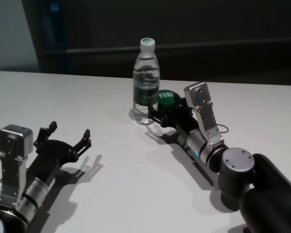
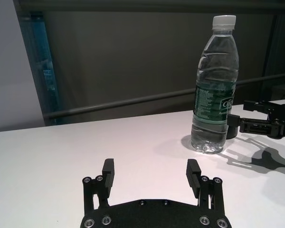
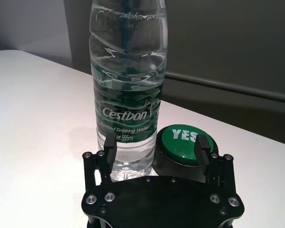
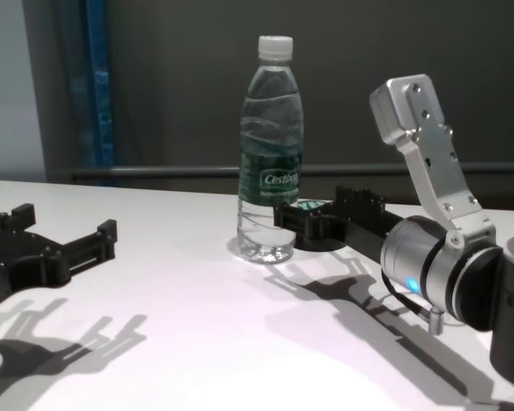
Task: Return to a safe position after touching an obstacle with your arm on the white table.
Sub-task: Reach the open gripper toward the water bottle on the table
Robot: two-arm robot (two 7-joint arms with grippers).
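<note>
Contact looks made or all but made: the right hand lies low over the white desk with its open fingers against the base of the water bottle, nothing held between them. The bottle stands upright toward the far middle of the desk, white cap on, with the green YES button just beside it on the robot's right. My reading is that the touching step is at its end and the retreat is what remains; that calls for drawing the right arm straight back along its own line toward the body, away from the bottle, without sweeping sideways, since a sideways push could topple the tall bottle or press the button.

The left hand rests open and empty near the desk's near left, well apart from the bottle, apparently parked.

The right wrist view shows one fingertip overlapping the bottle's lower wall and the other in front of the button, which the head view cannot resolve. The chest view shows how low the forearm runs over the desk
</note>
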